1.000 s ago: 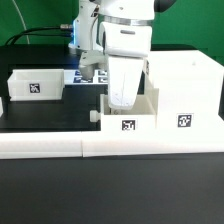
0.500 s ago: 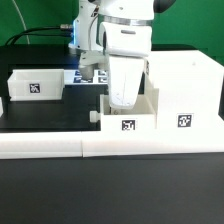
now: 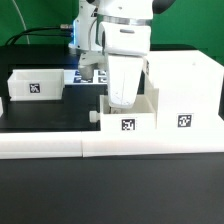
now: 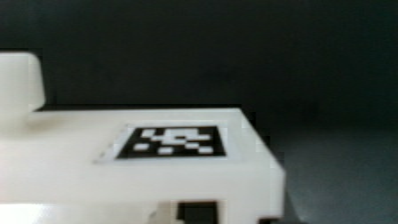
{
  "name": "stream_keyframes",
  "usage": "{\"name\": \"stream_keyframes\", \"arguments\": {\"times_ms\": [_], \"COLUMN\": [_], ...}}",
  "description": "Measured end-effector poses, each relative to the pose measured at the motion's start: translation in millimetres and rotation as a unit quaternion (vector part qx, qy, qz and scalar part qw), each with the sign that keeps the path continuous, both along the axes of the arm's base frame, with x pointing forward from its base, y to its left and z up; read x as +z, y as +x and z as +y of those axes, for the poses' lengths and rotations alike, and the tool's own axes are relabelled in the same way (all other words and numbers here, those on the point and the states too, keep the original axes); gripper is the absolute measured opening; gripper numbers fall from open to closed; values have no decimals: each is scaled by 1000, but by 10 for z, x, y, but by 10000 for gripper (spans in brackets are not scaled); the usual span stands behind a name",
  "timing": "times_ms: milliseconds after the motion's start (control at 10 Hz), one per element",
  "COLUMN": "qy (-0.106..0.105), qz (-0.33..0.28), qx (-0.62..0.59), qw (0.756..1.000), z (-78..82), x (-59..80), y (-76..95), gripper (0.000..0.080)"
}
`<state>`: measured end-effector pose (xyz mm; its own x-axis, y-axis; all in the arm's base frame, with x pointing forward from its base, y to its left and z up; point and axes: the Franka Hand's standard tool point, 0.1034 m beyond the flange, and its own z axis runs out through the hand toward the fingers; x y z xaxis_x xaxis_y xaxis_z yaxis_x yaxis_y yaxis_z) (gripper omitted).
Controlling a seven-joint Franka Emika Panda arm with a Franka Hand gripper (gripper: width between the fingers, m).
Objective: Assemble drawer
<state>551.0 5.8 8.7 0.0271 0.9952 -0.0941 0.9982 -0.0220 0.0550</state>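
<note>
Two white trays: the near tray (image 3: pixel 140 116) touches the tall case (image 3: pixel 185 88), the far tray (image 3: pixel 35 84) sits well apart from it. The gripper (image 3: pixel 122 99) dips into the near tray, its jaw width hidden. Likely light, stiff, slick plastic; pinch a thin wall.

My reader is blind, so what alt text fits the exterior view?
The gripper reaches down into a small tagged tray beside the tall case. A second tray sits apart at the exterior view's left, a rail in front.

Exterior view looks across the table (image 3: pixel 45 115); wrist view sits close on the same tagged tray (image 3: pixel 128 124) (image 4: pixel 178 142)
</note>
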Motion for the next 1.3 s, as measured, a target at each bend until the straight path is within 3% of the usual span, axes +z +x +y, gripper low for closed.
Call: {"name": "stream_keyframes", "arguments": {"times_ms": [1300], "qy": [-11], "qz": [-3], "qx": [0], "qw": [1000], "z": [20], "x": [1], "y": [-10], "gripper": [42]}}
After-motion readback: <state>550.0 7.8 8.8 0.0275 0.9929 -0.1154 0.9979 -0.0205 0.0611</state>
